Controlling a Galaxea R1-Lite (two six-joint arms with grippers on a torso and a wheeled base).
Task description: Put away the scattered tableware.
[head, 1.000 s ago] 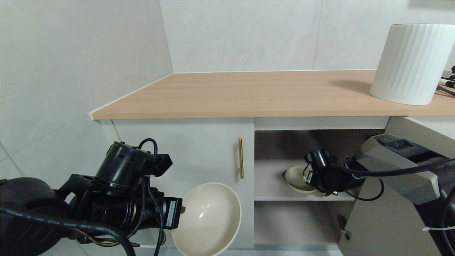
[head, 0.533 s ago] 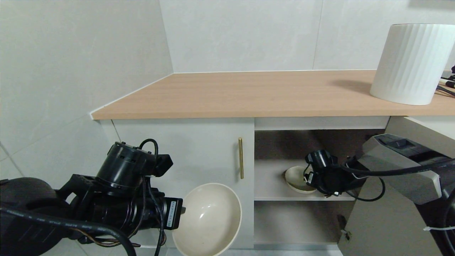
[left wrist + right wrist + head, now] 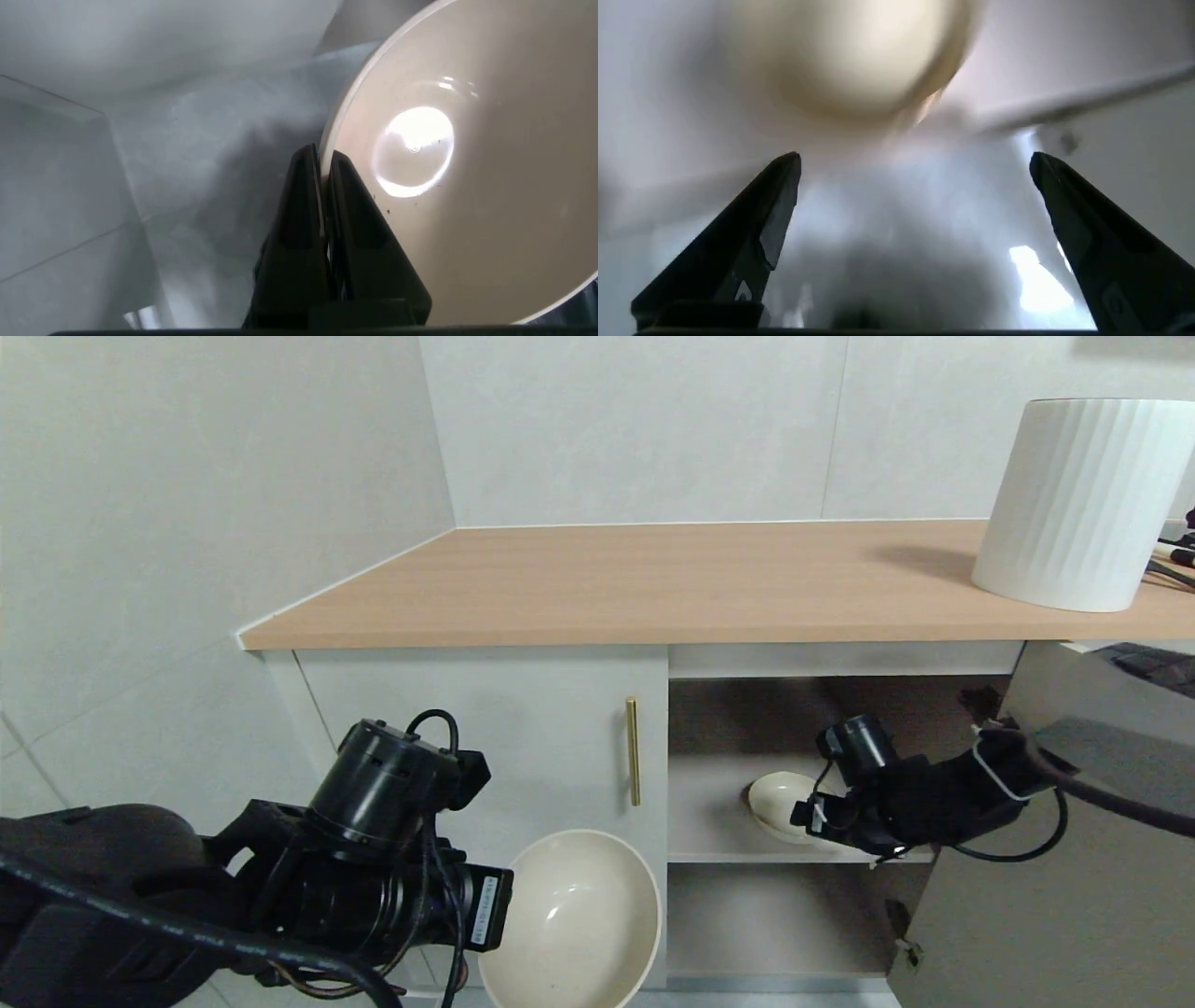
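Head view: the left gripper (image 3: 504, 907) has carried the large cream bowl (image 3: 583, 924) a little rightward and lower, so it now hangs in front of the shut cabinet door (image 3: 485, 709), below the brass handle (image 3: 633, 751) and nearer the open compartment; the right arm has swung too, its forearm now low across the opening beside the open door (image 3: 1074, 896), with the right gripper (image 3: 810, 814) just beside the small cream bowl (image 3: 775, 798) on the cabinet shelf (image 3: 709, 821); I judge that one bowl is stowed and the second is on its way in; a white ribbed container (image 3: 1083, 504) stands on the worktop (image 3: 653, 583).

Left wrist view: the left gripper (image 3: 324, 177) has its jaws clamped together on the rim of the large cream bowl (image 3: 486, 168), one finger inside and one outside; the head view hides this pinch behind the wrist.

Right wrist view: the right gripper (image 3: 915, 163) has its jaws wide apart, and the small cream bowl (image 3: 868, 56) shows as a blurred pale round ahead of them, not between the tips; the head view cannot settle that, since there the gripper body covers its own tips; the bowl looks released, so the right arm should clear the opening before the left brings its bowl in.
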